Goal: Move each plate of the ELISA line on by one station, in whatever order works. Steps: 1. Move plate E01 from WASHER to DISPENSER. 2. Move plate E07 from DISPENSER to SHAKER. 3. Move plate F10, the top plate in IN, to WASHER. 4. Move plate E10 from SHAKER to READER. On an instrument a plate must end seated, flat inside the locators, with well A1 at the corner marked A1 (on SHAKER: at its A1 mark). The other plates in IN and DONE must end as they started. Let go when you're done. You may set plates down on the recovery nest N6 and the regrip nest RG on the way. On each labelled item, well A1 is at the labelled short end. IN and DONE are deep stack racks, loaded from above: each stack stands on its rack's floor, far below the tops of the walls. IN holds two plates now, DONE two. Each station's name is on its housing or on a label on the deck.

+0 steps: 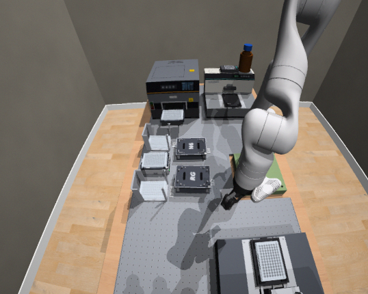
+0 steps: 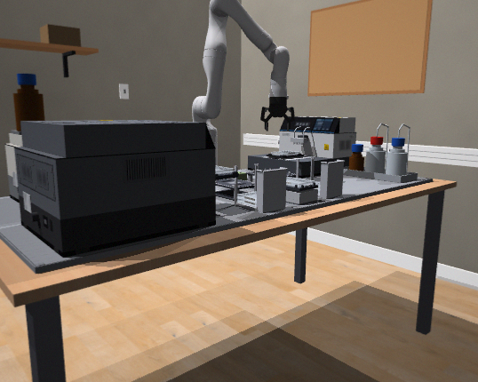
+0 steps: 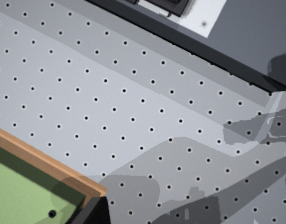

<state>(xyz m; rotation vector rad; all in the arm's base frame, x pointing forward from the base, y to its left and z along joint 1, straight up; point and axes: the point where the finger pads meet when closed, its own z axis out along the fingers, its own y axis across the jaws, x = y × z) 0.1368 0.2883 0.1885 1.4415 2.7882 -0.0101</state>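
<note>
My gripper (image 1: 226, 204) (image 2: 276, 119) is open and empty. It hangs above the bare perforated deck (image 1: 166, 236) (image 3: 109, 95), between the RG nest (image 1: 192, 176) and the front instrument. A white well plate (image 1: 270, 260) lies on that front instrument's nest. Another white plate (image 1: 172, 115) lies on the tray of the dark box instrument at the back. A white plate (image 1: 154, 159) sits on the small station in the left column, between two deep racks that each show a white plate, the back rack (image 1: 158, 142) and the front rack (image 1: 153, 190). The plate labels are too small to read.
The N6 nest (image 1: 191, 146) stands behind RG, and both nests hold nothing. A back-right instrument (image 1: 229, 89) carries an amber bottle (image 1: 245, 58). A green pad (image 1: 278, 171) (image 3: 24, 192) under the arm's base lies just right of the gripper. Bottles (image 2: 386, 155) stand at the deck's end.
</note>
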